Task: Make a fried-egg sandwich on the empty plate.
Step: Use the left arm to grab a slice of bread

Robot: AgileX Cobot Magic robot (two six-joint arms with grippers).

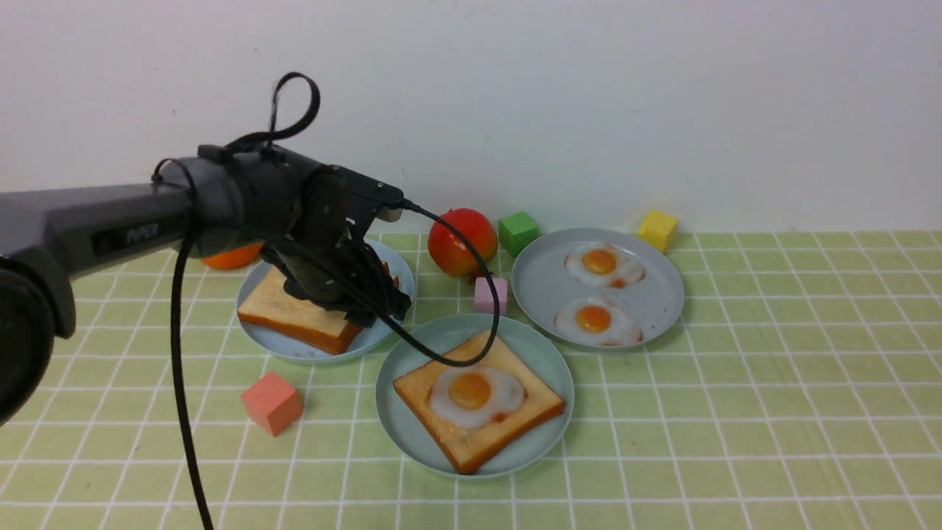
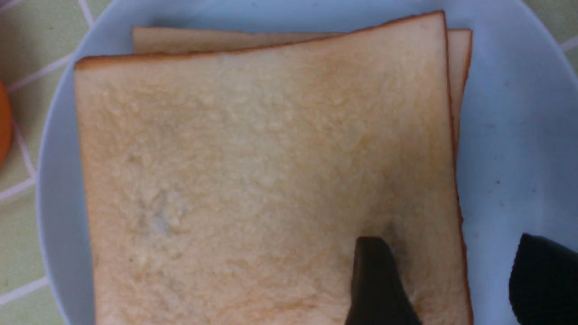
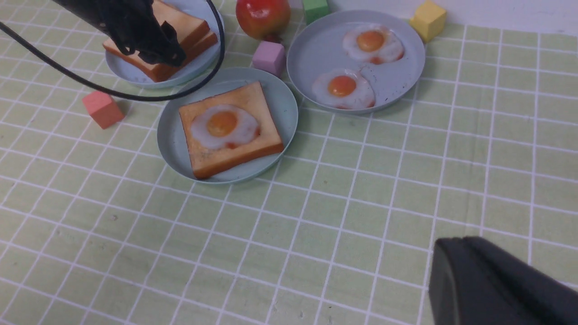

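Mint plate (image 1: 403, 434), tabletop (image 1: 736, 412) centre: toast slice (image 1: 537, 406) under fried egg (image 1: 475, 395). Top slice (image 2: 253, 171) of spare stack on light-blue plate (image 1: 309, 352), behind left. Left jaws apart, straddling its crust edge. Right jaws together. Likely light, stiff: pinch at crust.

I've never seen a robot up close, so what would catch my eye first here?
The black left arm reaches over the light-blue plate at the back left, its fingers spread open across the edge of a toast stack. In front, the mint plate holds toast topped with a fried egg, and the grey plate to the right carries two more eggs.
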